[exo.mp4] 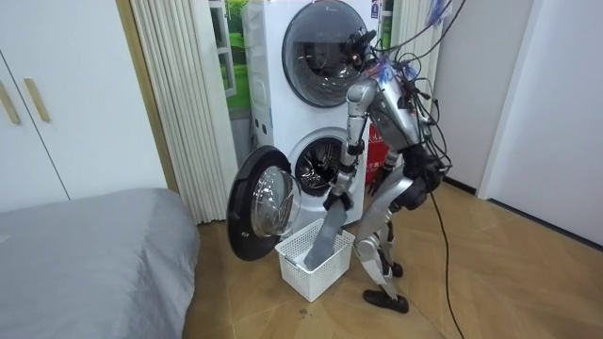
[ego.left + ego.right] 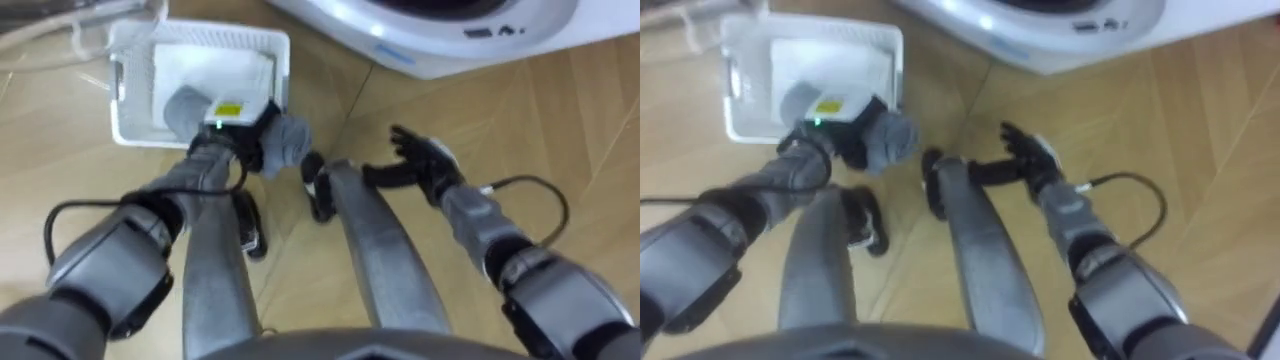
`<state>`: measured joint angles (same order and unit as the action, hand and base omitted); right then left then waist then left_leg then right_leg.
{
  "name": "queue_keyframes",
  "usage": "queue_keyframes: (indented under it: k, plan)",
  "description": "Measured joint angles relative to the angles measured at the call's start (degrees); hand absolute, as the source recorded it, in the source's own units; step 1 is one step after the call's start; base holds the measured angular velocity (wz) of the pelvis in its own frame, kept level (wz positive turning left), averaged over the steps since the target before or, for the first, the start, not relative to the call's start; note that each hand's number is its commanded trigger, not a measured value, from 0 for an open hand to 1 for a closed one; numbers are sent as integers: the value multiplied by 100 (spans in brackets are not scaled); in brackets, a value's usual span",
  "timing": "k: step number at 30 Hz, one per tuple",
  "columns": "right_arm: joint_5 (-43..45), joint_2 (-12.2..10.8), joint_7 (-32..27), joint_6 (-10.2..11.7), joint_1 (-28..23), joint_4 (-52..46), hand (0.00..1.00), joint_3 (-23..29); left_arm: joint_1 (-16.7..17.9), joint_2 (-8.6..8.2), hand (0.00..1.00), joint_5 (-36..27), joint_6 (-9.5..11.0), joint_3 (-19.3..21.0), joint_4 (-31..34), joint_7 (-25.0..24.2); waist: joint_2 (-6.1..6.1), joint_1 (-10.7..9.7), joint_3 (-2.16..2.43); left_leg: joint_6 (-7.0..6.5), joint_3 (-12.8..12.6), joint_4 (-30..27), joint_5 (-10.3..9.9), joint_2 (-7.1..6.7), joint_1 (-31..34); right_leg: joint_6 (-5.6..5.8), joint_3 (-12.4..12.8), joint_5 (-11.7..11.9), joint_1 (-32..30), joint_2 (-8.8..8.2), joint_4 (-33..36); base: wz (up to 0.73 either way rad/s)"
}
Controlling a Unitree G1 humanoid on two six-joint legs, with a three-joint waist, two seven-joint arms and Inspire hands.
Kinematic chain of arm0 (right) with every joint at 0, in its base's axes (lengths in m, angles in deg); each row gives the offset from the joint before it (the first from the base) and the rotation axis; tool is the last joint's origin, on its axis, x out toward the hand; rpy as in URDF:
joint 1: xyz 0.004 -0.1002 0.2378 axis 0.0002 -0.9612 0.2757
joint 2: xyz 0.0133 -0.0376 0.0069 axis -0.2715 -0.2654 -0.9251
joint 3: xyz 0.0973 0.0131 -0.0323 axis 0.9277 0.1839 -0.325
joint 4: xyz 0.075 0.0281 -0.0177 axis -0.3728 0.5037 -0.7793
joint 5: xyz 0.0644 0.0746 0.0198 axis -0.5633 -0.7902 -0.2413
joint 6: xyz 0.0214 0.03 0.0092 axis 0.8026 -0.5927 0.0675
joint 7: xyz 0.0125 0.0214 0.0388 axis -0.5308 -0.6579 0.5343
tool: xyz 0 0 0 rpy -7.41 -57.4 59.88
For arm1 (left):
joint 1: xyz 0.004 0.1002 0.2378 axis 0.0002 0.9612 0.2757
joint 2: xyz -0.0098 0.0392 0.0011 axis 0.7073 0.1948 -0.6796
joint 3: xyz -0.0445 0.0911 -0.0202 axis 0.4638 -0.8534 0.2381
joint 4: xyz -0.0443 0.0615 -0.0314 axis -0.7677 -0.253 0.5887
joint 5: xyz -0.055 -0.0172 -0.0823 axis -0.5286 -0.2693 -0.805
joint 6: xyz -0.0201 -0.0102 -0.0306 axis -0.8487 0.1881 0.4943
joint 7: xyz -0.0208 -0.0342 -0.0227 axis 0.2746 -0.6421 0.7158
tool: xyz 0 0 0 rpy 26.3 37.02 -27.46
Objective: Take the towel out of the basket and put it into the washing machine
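Towel held over the basket, drum door open

Left eye view: the left robot hand [image 2: 248,150] is clenched round the one grey towel [image 2: 285,140] at the near edge of the one white basket [image 2: 200,33]. The right robot hand [image 2: 425,160] is spread and empty. Room view: the towel's tail hangs into the basket beside the open door [image 1: 256,202] of the lower washing machine [image 1: 320,162], one of two stacked. The tail could snag the basket's rim or slip free. Right eye view: same grip.

Wooden floor [image 2: 560,110] (pale planks) carries a white basket [image 2: 230,36] — just before the washing machine [image 2: 440,45].
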<state>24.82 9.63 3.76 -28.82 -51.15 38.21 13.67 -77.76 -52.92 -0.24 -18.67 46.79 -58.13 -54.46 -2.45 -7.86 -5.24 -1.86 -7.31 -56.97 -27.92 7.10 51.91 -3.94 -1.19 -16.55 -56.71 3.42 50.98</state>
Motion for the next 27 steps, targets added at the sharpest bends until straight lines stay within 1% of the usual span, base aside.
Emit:
queue_keyframes:
  k: [1,2,3,4,5,6,8,9,10,11,13,14,15,16,17,18,19,21,23,24,25,27]
  plan:
    - [41,59,4,-5,-2,7,0,21,-3,-27,100,-356,24,204,71,-12,8,46,-2,-26,-65,84,14,-4,-124,-24,-171,14,108,-126,-66,-17]
    - [44,77,6,-30,7,11,0,30,-6,-25,100,-538,45,305,96,-25,10,62,-2,-35,-94,124,19,-8,-190,-32,-226,18,157,-171,-96,-13]
    - [58,80,10,-95,11,7,0,43,-9,-17,100,-885,49,473,169,-58,23,78,-9,-55,-148,190,32,-7,-309,-33,-282,35,269,-220,-153,-9]
    - [90,80,16,-119,55,-4,0,61,-10,-15,100,-1039,49,555,217,-79,36,89,-6,-56,-163,209,33,-6,-354,-42,-336,40,314,-249,-174,-9]
    - [209,79,54,-122,55,-11,0,111,-12,-19,100,-1378,48,682,379,-151,51,120,-9,-91,-180,290,55,-27,-438,-48,-428,59,399,-324,-239,8]
    - [269,81,62,-134,42,-14,0,157,-13,-41,100,-1790,56,708,552,-199,50,121,-9,-120,-201,404,123,-107,-514,-47,-485,60,454,-436,-269,13]
    - [352,80,77,-242,41,-65,0,202,-12,-106,100,-2287,110,800,733,-340,51,203,-9,-136,-211,509,176,-152,-606,-30,-496,83,541,-480,-338,16]
    - [403,79,96,-259,48,-142,0,210,-8,-135,100,-2612,115,785,846,-495,50,202,-9,-151,-211,561,214,-199,-642,-29,-525,83,578,-542,-341,14]
    - [506,70,105,-270,72,-252,0,260,-3,-166,100,-2917,114,791,982,-675,50,233,-9,-155,-212,576,224,-204,-654,-20,-534,91,597,-550,-363,13]
    - [555,61,108,-284,73,-332,0,317,0,-188,100,-3068,111,792,1058,-775,50,251,-9,-158,-208,579,232,-203,-653,-23,-548,102,605,-553,-378,4]
    - [738,-4,111,-302,99,-562,0,498,85,-317,100,-3671,113,792,1420,-1141,49,317,-8,-162,-196,652,296,-195,-654,-24,-602,172,655,-556,-507,8]
    - [775,-24,109,-302,128,-587,0,529,132,-354,100,-3813,114,789,1535,-1225,49,331,-7,-165,-197,679,319,-194,-655,-20,-609,194,665,-556,-545,8]
    - [817,-44,101,-313,179,-661,0,524,185,-440,100,-4114,122,768,1675,-1418,48,365,-6,-172,-205,732,352,-198,-659,-14,-623,228,681,-564,-599,6]
    - [824,-72,76,-325,217,-780,0,514,187,-508,100,-4441,122,678,1721,-1592,42,393,-3,-177,-210,750,372,-197,-658,-12,-633,248,691,-567,-631,5]
    - [834,-102,63,-327,266,-796,0,513,187,-531,100,-4551,122,652,1724,-1694,38,406,0,-177,-209,746,372,-197,-661,-13,-635,250,695,-567,-628,3]
    - [862,-152,37,-324,356,-829,0,519,190,-590,100,-4766,122,641,1724,-1891,37,426,1,-179,-206,753,377,-204,-674,-12,-641,250,707,-578,-626,0]
    - [869,-164,31,-324,396,-851,0,519,192,-613,100,-4903,121,606,1735,-1978,33,422,3,-180,-207,757,384,-207,-675,-11,-641,251,709,-581,-628,0]
    - [920,-166,-12,-328,399,-1216,0,543,308,-618,100,-5352,119,518,2055,-2284,18,474,13,-177,-196,768,392,-209,-658,-15,-650,258,701,-582,-646,2]
    - [947,-178,5,-325,379,-1464,0,608,392,-619,100,-5456,119,555,2292,-2514,-4,492,27,-177,-193,765,392,-207,-655,-15,-654,258,701,-582,-647,0]
    - [988,-198,21,-318,375,-1522,0,626,402,-622,100,-5523,120,577,2359,-2685,-31,500,52,-177,-193,760,393,-204,-656,-16,-655,259,703,-581,-648,0]
    - [1061,-223,30,-320,344,-1579,0,630,411,-624,100,-5631,119,570,2368,-2830,-65,499,91,-176,-193,751,393,-197,-661,-17,-665,259,716,-580,-647,0]
    - [1102,-259,4,-324,249,-1693,0,642,468,-621,100,-5842,105,578,2367,-2994,-110,499,128,-176,-189,746,393,-188,-712,-17,-677,259,773,-576,-650,0]
